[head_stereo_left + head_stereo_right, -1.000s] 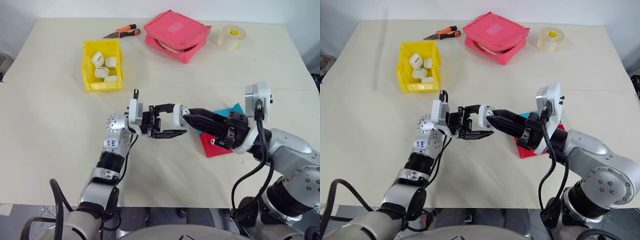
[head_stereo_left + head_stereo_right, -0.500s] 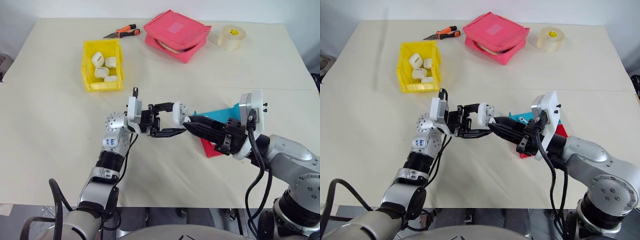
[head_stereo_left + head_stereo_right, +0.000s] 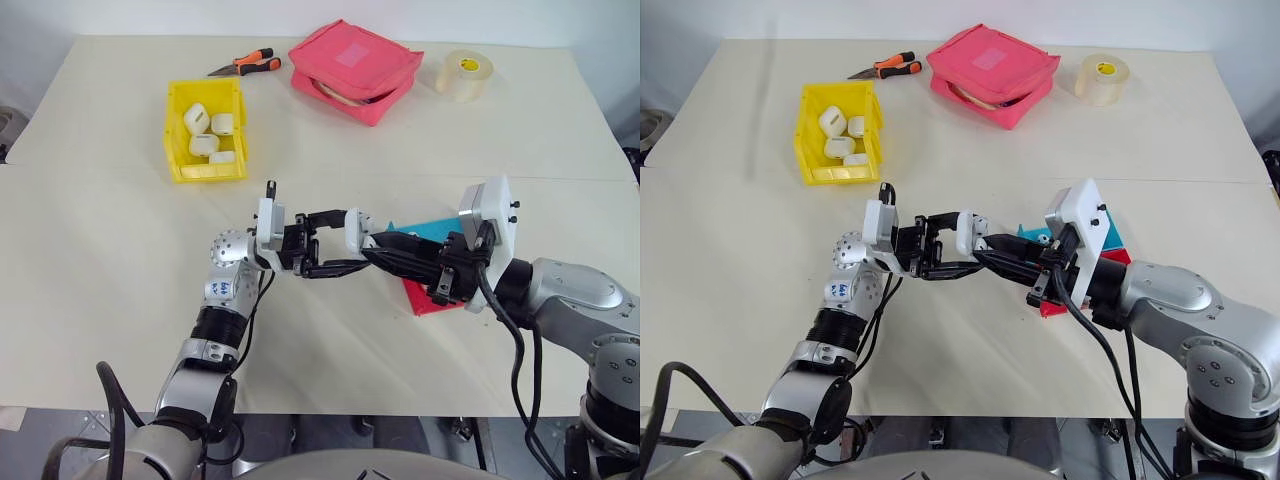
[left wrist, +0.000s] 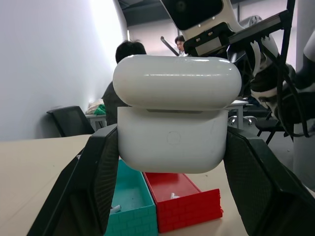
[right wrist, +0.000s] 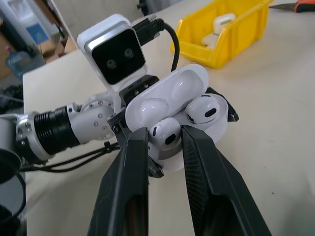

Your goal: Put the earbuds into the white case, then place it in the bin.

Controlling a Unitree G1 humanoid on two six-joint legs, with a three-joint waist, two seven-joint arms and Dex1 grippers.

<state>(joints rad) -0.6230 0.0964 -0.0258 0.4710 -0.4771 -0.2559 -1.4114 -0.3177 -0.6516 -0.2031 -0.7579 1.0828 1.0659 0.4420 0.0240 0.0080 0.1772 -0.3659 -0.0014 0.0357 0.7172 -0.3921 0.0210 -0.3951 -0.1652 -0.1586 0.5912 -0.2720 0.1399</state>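
Right hand point(image 5: 165, 140) has rolled, earbud point(image 5: 166, 133) now entering white case point(image 4: 172, 142).

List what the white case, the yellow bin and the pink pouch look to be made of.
White case: glossy hard plastic, judging by the sharp highlights on its lid.
Yellow bin: rigid moulded plastic, with thin upright walls and an even colour.
Pink pouch: probably woven fabric, matte and soft-edged, sagging a little; the exact cloth cannot be told.

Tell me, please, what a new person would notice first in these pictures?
The two grippers meet above the middle of the table: the left gripper holds the white case with its lid open, and the right gripper pushes an earbud into it. Behind them to the left stands the yellow bin, already holding several white cases.
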